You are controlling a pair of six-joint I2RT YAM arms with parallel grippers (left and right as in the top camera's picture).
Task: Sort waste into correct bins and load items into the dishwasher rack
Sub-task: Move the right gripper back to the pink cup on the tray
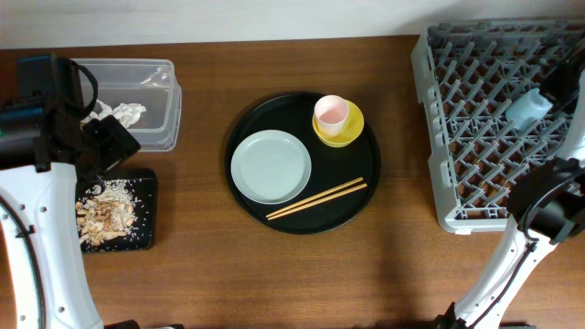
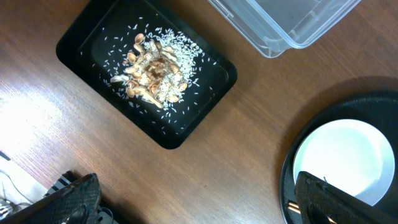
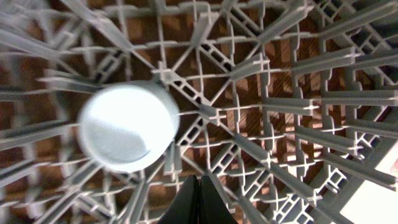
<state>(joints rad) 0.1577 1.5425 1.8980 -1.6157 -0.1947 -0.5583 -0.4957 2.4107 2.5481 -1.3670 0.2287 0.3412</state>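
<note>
A crumpled white napkin [image 1: 123, 114] lies in the clear tub [image 1: 155, 73]. Beige food scraps [image 1: 105, 215] and rice grains fill the flat black tray [image 1: 146, 187]. My left gripper [image 2: 202, 202] hangs open over bare table between that tray [image 2: 205, 106] and the grey-green plate [image 2: 342, 155]. The plate [image 1: 271, 166], a pink cup [image 1: 331, 111] inside a yellow bowl [image 1: 352, 132], and wooden chopsticks [image 1: 317, 198] rest on the round black tray [image 1: 302, 219]. A light blue cup [image 3: 127, 127] stands in the dishwasher rack [image 3: 280, 93]. My right gripper [image 3: 199, 199] is shut and empty beside it.
The grey rack [image 1: 457, 137] fills the table's right end, with my right arm rising over its right side. The clear tub's corner [image 2: 292, 25] shows at the top of the left wrist view. Bare wood lies along the table's front edge.
</note>
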